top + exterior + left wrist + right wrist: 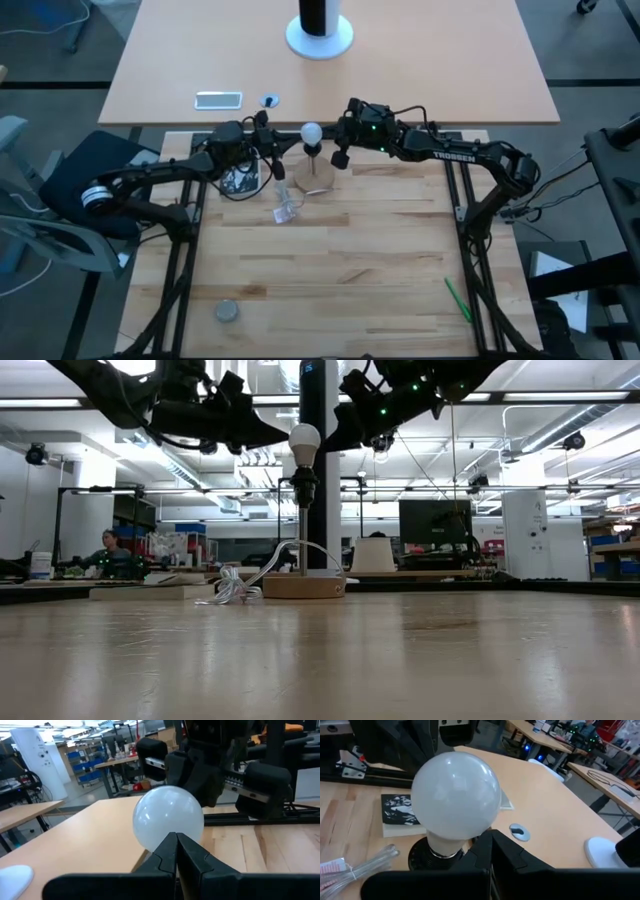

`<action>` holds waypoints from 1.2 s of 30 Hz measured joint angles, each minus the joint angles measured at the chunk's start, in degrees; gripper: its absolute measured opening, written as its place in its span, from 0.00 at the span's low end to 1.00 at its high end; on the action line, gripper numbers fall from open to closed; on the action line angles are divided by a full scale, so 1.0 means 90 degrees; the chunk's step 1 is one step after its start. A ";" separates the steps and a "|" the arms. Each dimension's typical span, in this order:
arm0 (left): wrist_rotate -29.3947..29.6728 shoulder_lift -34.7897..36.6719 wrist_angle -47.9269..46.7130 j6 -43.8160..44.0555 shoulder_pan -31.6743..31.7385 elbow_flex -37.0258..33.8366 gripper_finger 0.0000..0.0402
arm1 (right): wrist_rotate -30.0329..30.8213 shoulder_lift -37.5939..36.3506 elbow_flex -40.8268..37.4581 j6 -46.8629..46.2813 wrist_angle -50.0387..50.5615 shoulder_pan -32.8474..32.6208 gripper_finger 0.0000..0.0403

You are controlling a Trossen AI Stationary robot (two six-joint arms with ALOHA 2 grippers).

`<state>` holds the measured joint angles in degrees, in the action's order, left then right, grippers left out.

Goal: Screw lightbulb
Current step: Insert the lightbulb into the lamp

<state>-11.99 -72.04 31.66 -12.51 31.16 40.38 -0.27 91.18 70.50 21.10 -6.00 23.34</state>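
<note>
While your lightbulb (312, 131) sits upright in the black socket (303, 487) atop the lamp's thin stem — over its round wooden base (303, 587) — both claws flank it. Your left gripper (272, 143) is pinched fully closed on nothing, just beside the globe. Your right gripper (340, 158) — likewise closed and empty — hangs near the other side.

I count one bulb (312, 131), one lamp base (316, 179), two grippers, one green pen (457, 299), one framed desk panel.
</note>
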 joint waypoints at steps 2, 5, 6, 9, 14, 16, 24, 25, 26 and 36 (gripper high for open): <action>0.0000 -0.0081 0.0148 -0.0002 0.0000 0.0000 0.00 | 0.0028 0.0000 0.0000 -0.0002 0.0032 -0.0019 0.00; 0.0162 -0.0165 0.0289 -0.0002 0.0000 -0.0002 0.00 | 0.0062 0.0000 -0.0002 -0.0004 0.0102 -0.0065 0.00; 0.0224 -0.0186 0.0312 -0.0003 0.0001 0.0000 0.00 | 0.0062 0.0000 -0.0002 -0.0011 0.0136 -0.0069 0.00; 0.0290 -0.0205 0.0276 -0.0020 0.0012 0.0000 0.00 | 0.0052 -0.0002 -0.0002 -0.0109 0.0218 -0.0081 0.00; 0.0455 -0.0186 0.0005 -0.0024 0.0014 0.0000 0.00 | -0.0006 -0.0002 -0.0002 -0.0123 0.0316 -0.0101 0.00; 0.0515 -0.0143 -0.0104 -0.0014 0.0014 0.0000 0.00 | -0.0020 -0.0002 -0.0002 -0.0123 0.0303 -0.0105 0.00; 0.0513 0.0142 -0.0599 0.0019 0.0014 0.0000 0.00 | 0.0353 -0.0002 -0.0002 -0.0072 0.0306 -0.0059 0.00; 0.0512 0.0199 -0.0592 0.0019 0.0014 0.0000 0.00 | 0.0363 -0.0002 -0.0002 -0.0067 0.0302 -0.0046 0.00; 0.0501 0.0245 -0.0592 0.0019 0.0014 0.0000 0.00 | 0.0366 -0.0002 -0.0002 -0.0067 0.0297 -0.0029 0.00; -0.0135 0.0298 -0.0469 0.0004 0.0007 0.0000 0.00 | 0.0165 -0.0002 -0.0002 0.0052 -0.0119 -0.0011 0.00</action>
<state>-13.20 -69.36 27.44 -12.48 31.22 40.38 1.22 91.15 70.48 21.57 -7.07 23.24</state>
